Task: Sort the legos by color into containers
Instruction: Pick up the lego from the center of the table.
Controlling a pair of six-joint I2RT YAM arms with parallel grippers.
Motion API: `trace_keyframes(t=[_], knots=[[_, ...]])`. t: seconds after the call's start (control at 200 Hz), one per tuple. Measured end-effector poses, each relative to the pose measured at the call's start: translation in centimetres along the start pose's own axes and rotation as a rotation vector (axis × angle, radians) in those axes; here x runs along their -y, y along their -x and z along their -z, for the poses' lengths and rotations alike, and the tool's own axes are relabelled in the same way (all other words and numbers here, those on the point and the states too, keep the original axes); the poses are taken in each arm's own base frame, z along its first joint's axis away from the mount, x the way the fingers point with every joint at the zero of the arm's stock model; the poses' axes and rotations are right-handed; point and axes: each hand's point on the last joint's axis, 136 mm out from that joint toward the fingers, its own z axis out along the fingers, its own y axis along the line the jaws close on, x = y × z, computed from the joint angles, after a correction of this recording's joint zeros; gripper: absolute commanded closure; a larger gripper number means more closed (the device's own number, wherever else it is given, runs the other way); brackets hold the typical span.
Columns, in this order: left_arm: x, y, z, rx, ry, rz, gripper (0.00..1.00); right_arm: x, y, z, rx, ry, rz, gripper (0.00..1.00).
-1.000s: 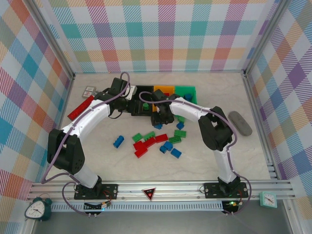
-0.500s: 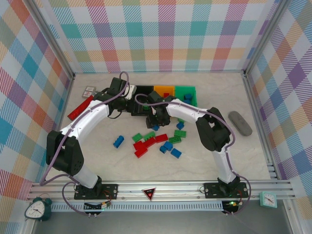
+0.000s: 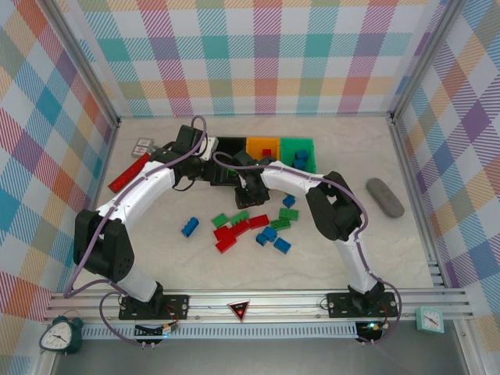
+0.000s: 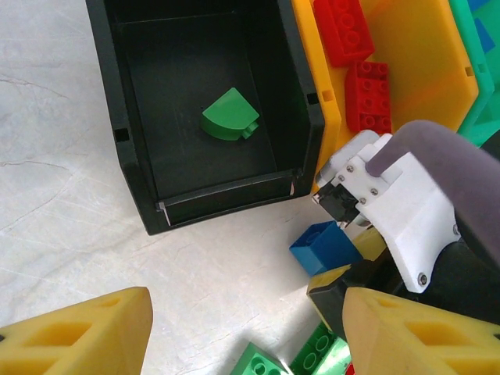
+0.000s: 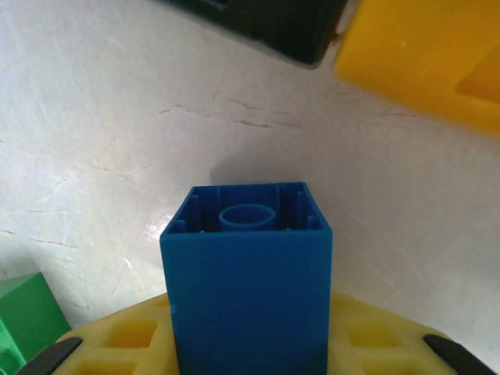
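My right gripper (image 5: pixel 248 328) is shut on a blue square lego (image 5: pixel 247 266), its hollow underside facing the camera, low over the table just in front of the black container (image 3: pixel 230 146). From the left wrist that blue lego (image 4: pixel 324 246) shows by the corner of the orange container (image 4: pixel 422 55), which holds red legos (image 4: pixel 367 94). A green rounded piece (image 4: pixel 229 116) lies in the black container (image 4: pixel 109 94). The green container (image 3: pixel 298 148) holds blue legos. My left gripper (image 4: pixel 242 328) hovers open over bare table before the black container. Loose red (image 3: pixel 226 237), green (image 3: pixel 220 220) and blue legos (image 3: pixel 282 244) lie mid-table.
A long red bar (image 3: pixel 129 173) and a small card (image 3: pixel 142 145) lie at the far left. A grey oval pad (image 3: pixel 384 197) rests at the right. One blue lego (image 3: pixel 190 226) lies apart to the left of the pile. The two grippers are close together.
My right gripper has moved left from in front of the orange container and closed on the blue lego. The left arm has not moved.
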Motion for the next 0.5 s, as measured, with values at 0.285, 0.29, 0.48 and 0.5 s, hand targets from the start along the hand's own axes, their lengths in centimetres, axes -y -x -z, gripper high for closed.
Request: trace_keyframes(t=[0.285, 0.29, 0.48, 0.5], knots=[[0.0, 0.1, 0.2, 0.008, 0.002, -0.001, 0.34, 0.8, 0.5, 3.6, 0.070, -0.003, -0.012, 0.68], [0.0, 0.1, 0.2, 0.008, 0.001, -0.001, 0.34, 0.8, 0.5, 3.7, 0.072, -0.003, -0.013, 0.68], [0.0, 0.1, 0.2, 0.008, 0.001, -0.001, 0.34, 3.9, 3.6, 11.2, 0.256, 0.034, -0.099, 0.66], [0.0, 0.1, 0.2, 0.008, 0.001, -0.001, 0.34, 4.5, 4.0, 11.8, 0.271, 0.035, -0.113, 0.66]])
